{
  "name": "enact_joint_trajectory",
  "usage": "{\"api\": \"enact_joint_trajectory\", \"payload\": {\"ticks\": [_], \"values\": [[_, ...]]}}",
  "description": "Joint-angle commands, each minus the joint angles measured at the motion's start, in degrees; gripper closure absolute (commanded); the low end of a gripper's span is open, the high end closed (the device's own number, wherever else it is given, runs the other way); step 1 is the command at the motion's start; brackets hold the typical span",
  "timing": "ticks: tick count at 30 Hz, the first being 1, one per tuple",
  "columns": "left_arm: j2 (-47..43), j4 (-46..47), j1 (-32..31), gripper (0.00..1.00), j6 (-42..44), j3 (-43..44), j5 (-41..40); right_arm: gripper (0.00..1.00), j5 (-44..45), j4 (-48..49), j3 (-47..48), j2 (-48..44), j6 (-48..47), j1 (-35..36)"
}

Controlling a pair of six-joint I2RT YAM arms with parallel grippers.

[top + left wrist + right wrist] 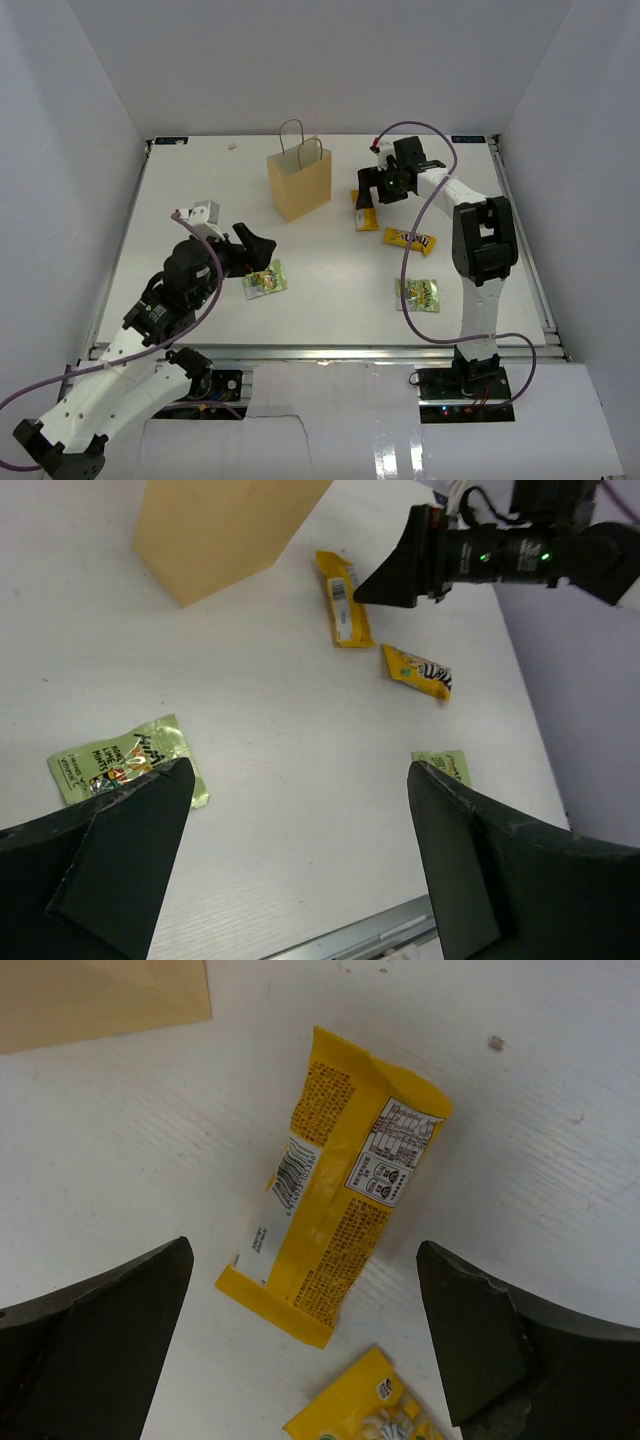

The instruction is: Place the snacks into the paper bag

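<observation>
Dark fingers of the left gripper (297, 780) fill the bottom of the left wrist view, set wide apart with nothing between them but bare white tabletop (330, 270). A green foil packet with yellow print (125, 760) lies flat by one finger, its near edge hidden behind that fingertip. From above, this packet (266, 281) sits in front of the tan kraft paper bag (299, 185), toward the arm bases and slightly to its left, with the left gripper (258, 252) just beside it.

The bag stands upright near the far side of the table, its two thin twine handles looped above the mouth.

To the right of the bag, close to its base, a long yellow wrapper (335, 1185) lies with its printed back up. The right gripper (305, 1260) is over it with the jaws spread wide, one finger on each side of the wrapper; whether they touch it cannot be told. A shorter yellow-orange candy packet (411, 239) lies further right of the bag and nearer the bases. A second green packet (418, 294) rests well apart from the bag, front right, beside the right arm.
</observation>
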Motion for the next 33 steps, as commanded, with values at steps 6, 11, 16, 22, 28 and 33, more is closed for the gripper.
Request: {"api": "enact_joint_trajectory", "payload": {"ticks": [6, 11, 16, 22, 28, 33], "values": [[-4.29, -4.22, -0.13, 0.02, -9.02, -0.15, -0.14, 0.0, -1.4, 1.94, 3.51, 3.41, -2.53, -1.22], [-3.33, -4.23, -0.13, 0.02, -9.99, 0.11, -0.31, 0.06, -2.09, 3.17, 3.95, 5.17, -0.77, -1.66], [-2.1, -4.49, -0.13, 0.02, -9.46, 1.16, -1.01, 0.15, -3.76, 5.36, 2.9, 6.22, 1.16, -1.48], [-0.43, -4.23, -0.05, 0.02, -9.73, 1.6, -1.19, 0.23, -4.81, 6.95, 1.14, 7.01, 3.01, -1.57], [-0.42, -4.23, -0.13, 0.02, -9.64, 1.69, -1.1, 0.33, -5.52, 7.48, 1.05, 7.8, 4.07, -1.57], [-0.69, -4.23, -0.13, 0.02, -10.43, 0.55, -0.84, 0.46, -5.17, 7.56, -0.27, 8.68, 5.03, -2.1]]}}
